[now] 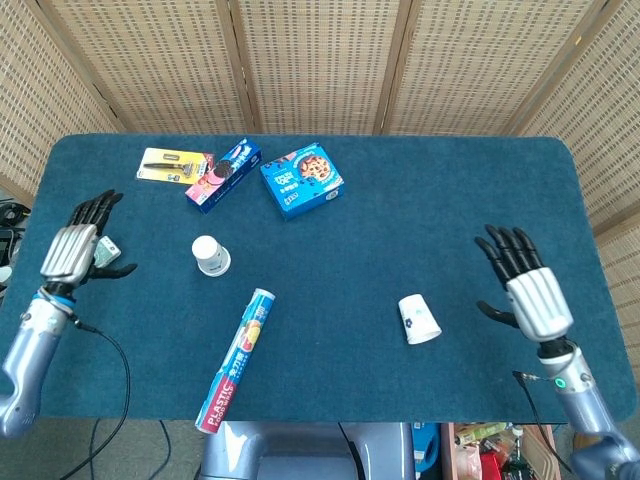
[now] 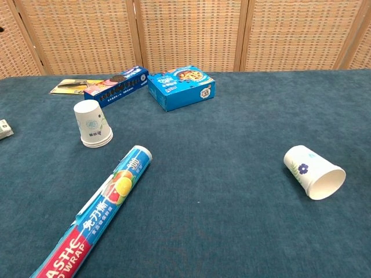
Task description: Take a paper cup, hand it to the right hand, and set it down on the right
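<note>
1. Two hands show in the head view, both holding nothing. The left hand (image 1: pixel 72 250) hangs over the tabletop's (image 1: pixel 420 200) left edge with fingers spread, and the right hand (image 1: pixel 528 290) sits near the right edge, fingers fanned apart.
2. From that same view, a flower-printed paper cup (image 1: pixel 419 318) lies tipped on its side on the right half, apart from the right hand; it seems set down there but not upright.
3. Left of centre, an upside-down stack of paper cups (image 1: pixel 209 255) stands ready as the supply, well apart from the left hand. A plastic wrap roll (image 1: pixel 236 360) lies diagonally below it.
4. Along the far edge lie a cookie box (image 1: pixel 302 179), an Oreo box (image 1: pixel 223 173) and a flat packet (image 1: pixel 168 164).
5. Neither hand appears in the chest view. The fallen cup (image 2: pixel 313 172) points its open mouth toward the lower right, so it could roll; the stack (image 2: pixel 93 123) rests rim-down, steady.
</note>
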Motion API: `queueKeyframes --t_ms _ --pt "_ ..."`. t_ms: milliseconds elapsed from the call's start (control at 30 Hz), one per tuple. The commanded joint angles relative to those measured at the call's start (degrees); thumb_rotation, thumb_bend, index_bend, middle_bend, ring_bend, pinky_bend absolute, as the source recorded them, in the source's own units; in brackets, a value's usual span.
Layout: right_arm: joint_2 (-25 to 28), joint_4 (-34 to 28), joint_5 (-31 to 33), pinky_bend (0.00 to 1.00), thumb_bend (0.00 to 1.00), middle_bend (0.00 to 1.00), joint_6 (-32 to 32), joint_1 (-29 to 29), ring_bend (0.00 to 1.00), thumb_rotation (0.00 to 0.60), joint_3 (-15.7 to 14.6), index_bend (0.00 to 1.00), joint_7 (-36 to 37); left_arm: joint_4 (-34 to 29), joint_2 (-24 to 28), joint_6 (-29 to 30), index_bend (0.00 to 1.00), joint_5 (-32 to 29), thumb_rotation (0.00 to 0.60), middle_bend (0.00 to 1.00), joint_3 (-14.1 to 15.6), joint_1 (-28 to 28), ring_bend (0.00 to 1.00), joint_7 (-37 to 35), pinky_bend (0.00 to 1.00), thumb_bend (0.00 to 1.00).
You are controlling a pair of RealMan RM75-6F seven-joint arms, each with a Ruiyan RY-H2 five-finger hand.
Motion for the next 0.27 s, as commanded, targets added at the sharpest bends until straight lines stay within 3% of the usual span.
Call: queueKeyframes --t_ms 33,267 --pt "2.1 -4.4 4.5 0.00 0.00 0.00 1.6 -5.9 0.00 0.600 -0.9 0.00 -1.3 -5.0 1.5 8.8 0.00 -1.0 0.600 0.00 2.7 7.2 0.00 4.0 0.00 0.19" --pt "2.4 -5.4 4.9 0.00 0.00 0.00 1.6 -9.8 0.00 0.600 -1.4 0.00 -3.9 -7.4 1.3 16.2 0.00 3.2 0.600 0.00 4.9 12.0 0.00 7.8 0.00 0.19"
